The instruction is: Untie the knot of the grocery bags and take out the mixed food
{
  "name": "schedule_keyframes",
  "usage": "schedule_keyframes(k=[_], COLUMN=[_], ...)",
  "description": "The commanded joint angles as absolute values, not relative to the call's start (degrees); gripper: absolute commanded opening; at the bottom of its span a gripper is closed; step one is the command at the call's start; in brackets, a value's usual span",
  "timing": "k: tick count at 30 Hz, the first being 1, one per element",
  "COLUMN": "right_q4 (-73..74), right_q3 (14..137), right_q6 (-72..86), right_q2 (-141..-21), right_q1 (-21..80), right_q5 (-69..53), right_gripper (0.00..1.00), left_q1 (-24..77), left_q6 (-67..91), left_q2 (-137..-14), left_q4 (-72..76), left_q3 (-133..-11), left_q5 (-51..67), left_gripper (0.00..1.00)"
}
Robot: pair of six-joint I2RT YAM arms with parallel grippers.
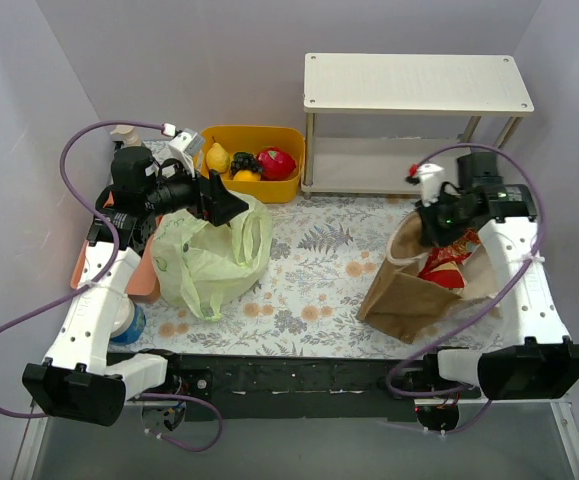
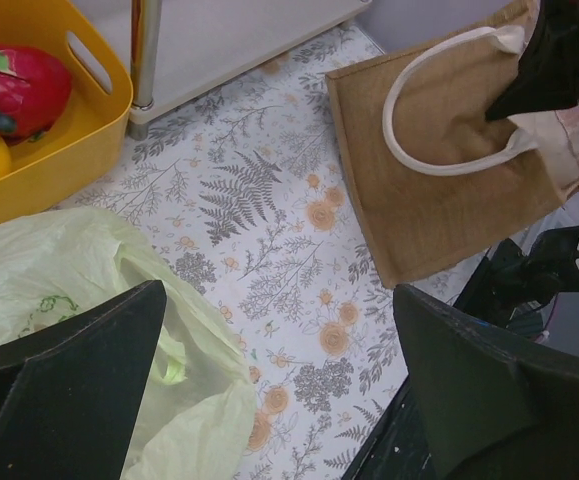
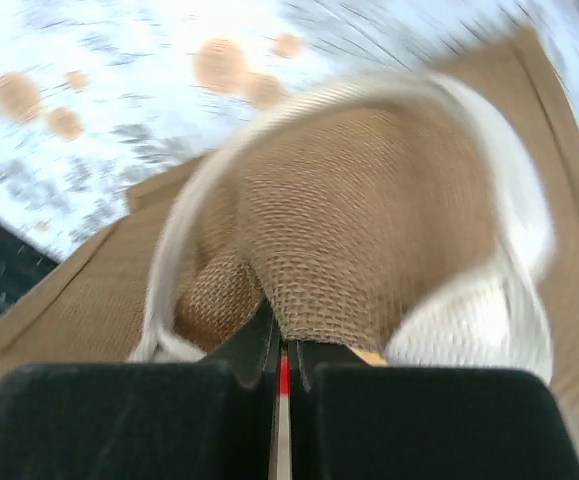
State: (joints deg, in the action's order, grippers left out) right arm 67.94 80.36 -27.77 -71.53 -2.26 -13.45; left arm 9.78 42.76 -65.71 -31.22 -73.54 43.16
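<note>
Our right gripper (image 3: 282, 335) angles down into the brown tote (image 1: 399, 295) at center right, fingers shut. Our left gripper (image 2: 279, 300) hovers agape and empty, upper left.

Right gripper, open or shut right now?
Shut. The right gripper has its fingers together over the brown tote, with a red sliver between; cannot tell if held.

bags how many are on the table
2. A green plastic bag sits at the left, beside the yellow bin; a brown tote sits at the right. No other bag shows.
</note>
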Motion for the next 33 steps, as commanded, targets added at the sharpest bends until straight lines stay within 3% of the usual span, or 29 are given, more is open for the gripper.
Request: schedule_keyframes(k=[1, 11, 14, 18, 22, 23, 24, 27, 33], right_q4=[73.29, 72.42, 72.77, 71.54, 70.58, 70.40, 69.97, 68.91, 69.87], right_q3=[82.70, 92.36, 99.56, 104.06, 100.12, 99.24, 98.36, 96.51, 102.91], right_q6=[-31.72, -39.98, -40.78, -39.54, -38.59, -38.24, -37.62, -34.98, -34.37], right_q2=[-70.13, -86.80, -93.40, -96.15, -93.09, -90.99, -89.66, -85.61, -82.18], right_q1=[15.36, 55.93, 63.77, 64.69, 64.69, 64.69, 64.69, 64.60, 59.60], right_q5=[-19.17, -11.52, -10.20, -9.67, -7.12, -6.42, -5.89, -2.55, -1.76], right_gripper=[0.01, 0.01, 0.01, 0.02, 0.30, 0.46, 0.51, 0.60, 0.63], left_q1=[9.93, 9.93, 9.93, 9.93, 9.93, 9.93, 10.02, 11.77, 17.58], left_q6=[42.45, 39.55, 38.85, 37.62, 37.35, 37.44, 38.05, 41.21, 41.39], left_q2=[-66.18, -71.45, -71.63, -70.67, -69.79, -69.96, -70.13, -72.15, -78.74], left_q4=[-30.23, -31.82, -32.43, -33.39, -34.10, -33.93, -33.49, -30.51, -29.36], left_q3=[-73.65, -78.04, -79.45, -79.45, -77.87, -77.18, -76.99, -76.99, -81.02], left_q5=[45.53, 44.47, 43.68, 42.89, 44.73, 48.39, 50.52, 59.14, 58.45], left_gripper=[0.97, 0.98, 0.98, 0.98, 0.98, 0.98, 0.98, 0.98, 0.98])
